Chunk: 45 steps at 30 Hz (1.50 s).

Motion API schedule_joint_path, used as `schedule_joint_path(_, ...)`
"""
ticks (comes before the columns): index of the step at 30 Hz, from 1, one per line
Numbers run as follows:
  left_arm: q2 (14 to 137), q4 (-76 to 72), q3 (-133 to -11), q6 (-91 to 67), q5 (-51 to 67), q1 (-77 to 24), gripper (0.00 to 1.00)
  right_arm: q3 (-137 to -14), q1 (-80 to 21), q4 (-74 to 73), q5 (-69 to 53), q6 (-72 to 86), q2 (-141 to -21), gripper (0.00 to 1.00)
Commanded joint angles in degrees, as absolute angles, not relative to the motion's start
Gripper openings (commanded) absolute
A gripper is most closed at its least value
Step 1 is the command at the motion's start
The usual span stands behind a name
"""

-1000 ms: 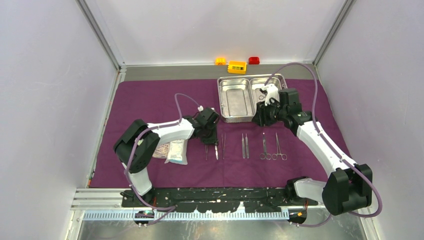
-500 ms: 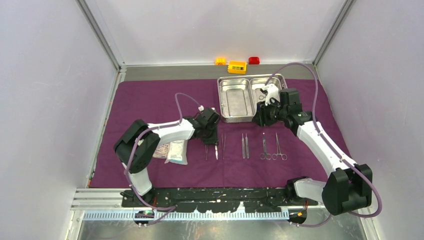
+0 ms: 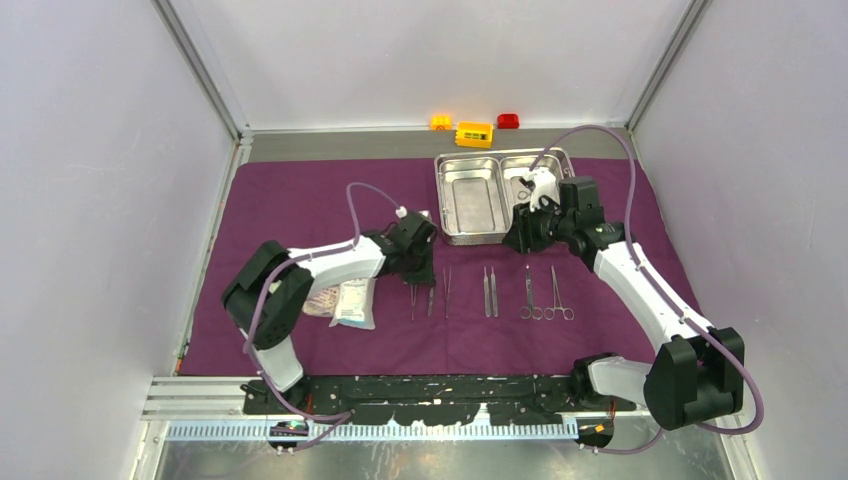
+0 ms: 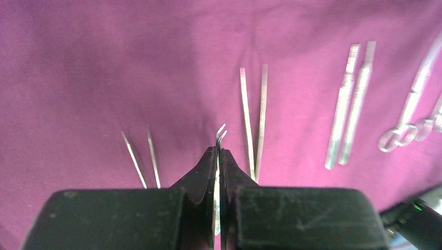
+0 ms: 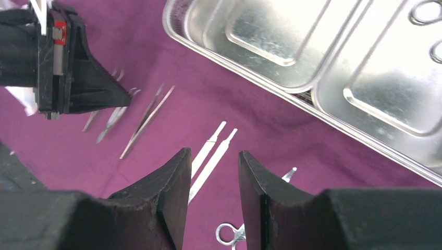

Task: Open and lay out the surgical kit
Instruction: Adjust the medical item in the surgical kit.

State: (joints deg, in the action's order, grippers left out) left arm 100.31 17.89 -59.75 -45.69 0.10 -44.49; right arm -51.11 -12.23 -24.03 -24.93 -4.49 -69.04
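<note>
The dark-purple cloth point(image 3: 300, 200) lies spread flat, with the steel tray point(image 3: 470, 200) at its back right. In a row on the cloth lie thin tweezers point(image 4: 139, 159), a straight pair point(image 4: 254, 120), two flat handles point(image 4: 348, 104) and ring-handled scissors and clamps point(image 3: 541, 295). My left gripper point(image 4: 218, 151) is shut on curved-tip tweezers point(image 4: 221, 133), low over that row. My right gripper point(image 5: 213, 156) hangs open and holds nothing, above the cloth by the tray's point(image 5: 292, 99) near rim. Ring handles point(image 5: 425, 10) show inside the tray's right compartment.
Clear sealed packets point(image 3: 350, 303) lie on the cloth left of the instruments, beside the left arm. Yellow, orange and red toy bricks point(image 3: 474, 132) stand on the bare strip behind the cloth. Walls close the workspace on three sides.
My left gripper has closed on the curved-tip tweezers, and its arm shifted slightly left. The right arm has not moved.
</note>
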Motion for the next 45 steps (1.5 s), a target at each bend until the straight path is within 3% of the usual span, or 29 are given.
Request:
schedule_joint_path(1,92.6,9.8,-61.0,-46.4,10.6,-41.4,0.00,-54.5,-12.0,-21.9,-32.8,-4.7,-68.2,0.43)
schedule_joint_path(6,88.7,-14.5,-54.7,-50.4,24.3,-37.5,0.00,-56.9,-12.0,-16.5,-46.5,2.0,-71.7,0.46)
schedule_joint_path(14,88.4,-34.2,-50.4,-45.8,37.0,-37.5,0.00,-57.8,-12.0,-5.8,-57.2,15.3,-74.0,0.53)
schedule_joint_path(30,88.7,-44.0,-48.3,-44.5,43.9,-38.1,0.00,-55.4,-12.0,-10.1,-65.1,9.8,-75.8,0.49)
schedule_joint_path(45,88.7,-44.7,-47.7,-45.0,43.5,-38.1,0.00,-56.1,-12.0,-11.6,-68.4,9.2,-77.3,0.21)
